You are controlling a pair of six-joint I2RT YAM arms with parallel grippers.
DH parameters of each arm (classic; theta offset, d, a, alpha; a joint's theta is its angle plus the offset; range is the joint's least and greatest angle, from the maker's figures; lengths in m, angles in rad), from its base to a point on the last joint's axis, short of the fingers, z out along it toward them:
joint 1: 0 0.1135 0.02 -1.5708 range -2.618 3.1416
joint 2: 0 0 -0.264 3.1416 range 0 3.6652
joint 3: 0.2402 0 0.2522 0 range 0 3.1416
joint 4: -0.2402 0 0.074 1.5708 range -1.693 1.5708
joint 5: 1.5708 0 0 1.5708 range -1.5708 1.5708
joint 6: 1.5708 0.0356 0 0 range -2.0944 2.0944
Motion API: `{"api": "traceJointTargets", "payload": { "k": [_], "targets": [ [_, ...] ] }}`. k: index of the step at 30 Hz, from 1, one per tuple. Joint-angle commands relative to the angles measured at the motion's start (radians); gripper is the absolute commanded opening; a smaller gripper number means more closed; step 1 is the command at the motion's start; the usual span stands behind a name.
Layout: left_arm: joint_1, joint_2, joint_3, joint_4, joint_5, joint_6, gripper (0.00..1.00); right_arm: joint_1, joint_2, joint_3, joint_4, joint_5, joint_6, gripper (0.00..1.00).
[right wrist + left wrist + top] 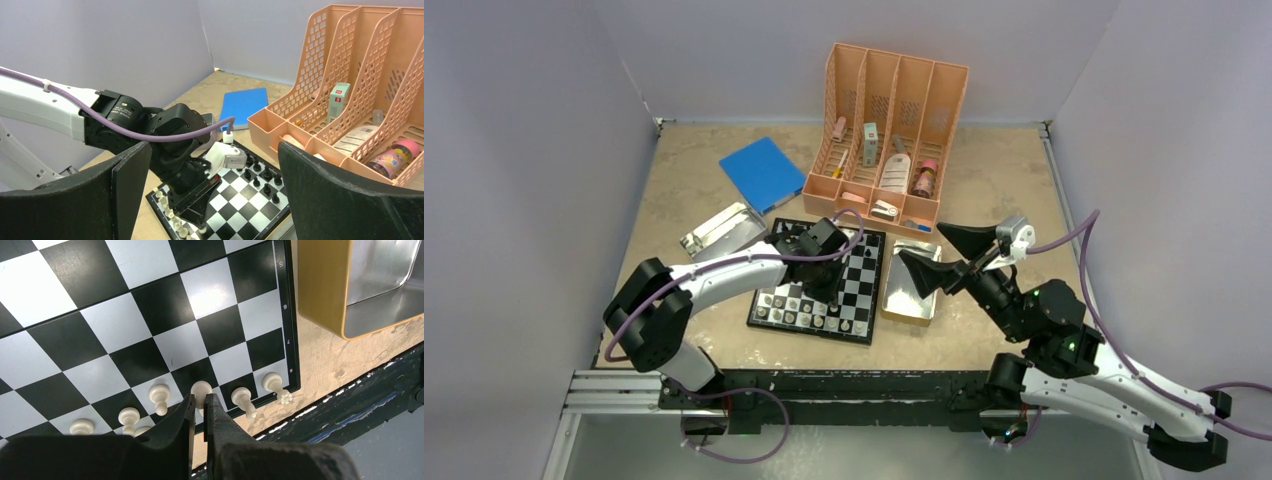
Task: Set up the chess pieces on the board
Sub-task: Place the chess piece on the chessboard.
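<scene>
Pale pieces (159,395) stand in a line along the near edge of the board (150,315), each on or close to its own square. Black pieces (256,169) are gathered along the far edge, so I judge the set-up well under way but not finished. In the left wrist view the squares just behind the pale line are bare, and so is the middle of the board. That suggests more pale men have yet to go down, though how many are missing, and where they wait, the views do not show. One pale man at the corner sits right at the black border and may want straightening. The step in hand looks like the seating of one more pawn in the second row. The left gripper (200,399) hangs low over the near edge, its fingers (177,425) drawn almost together with only a thin slit between them. A pale piece (201,388) is pinched in that slit, its round base on a square of that row and its upper part hidden between the tips. Whether the base rests fully flat I cannot tell. The right gripper (921,241) is spread as wide as it goes and carries nothing. It hovers above the tray (320,285), which lies just beside the board's right side, well clear of every piece.
</scene>
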Motion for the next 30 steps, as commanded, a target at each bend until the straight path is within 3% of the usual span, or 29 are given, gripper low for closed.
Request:
{"api": "traceJointTargets", "payload": {
  "k": [1, 20, 25, 30],
  "targets": [
    [-0.002, 0.014, 0.005, 0.037, 0.015, 0.005, 0.0, 0.003, 0.004, 0.033, 0.016, 0.019, 0.002, 0.99],
    [-0.004, 0.04, 0.011, 0.018, 0.012, 0.007, 0.04, 0.002, -0.008, 0.03, -0.001, 0.022, -0.007, 0.99],
    [-0.006, 0.035, 0.017, 0.017, 0.021, 0.007, 0.14, 0.003, -0.008, 0.027, -0.005, 0.02, -0.005, 0.99],
    [-0.007, 0.031, 0.039, -0.009, 0.0, 0.003, 0.16, 0.002, -0.005, 0.023, -0.002, 0.02, -0.004, 0.99]
  ]
}}
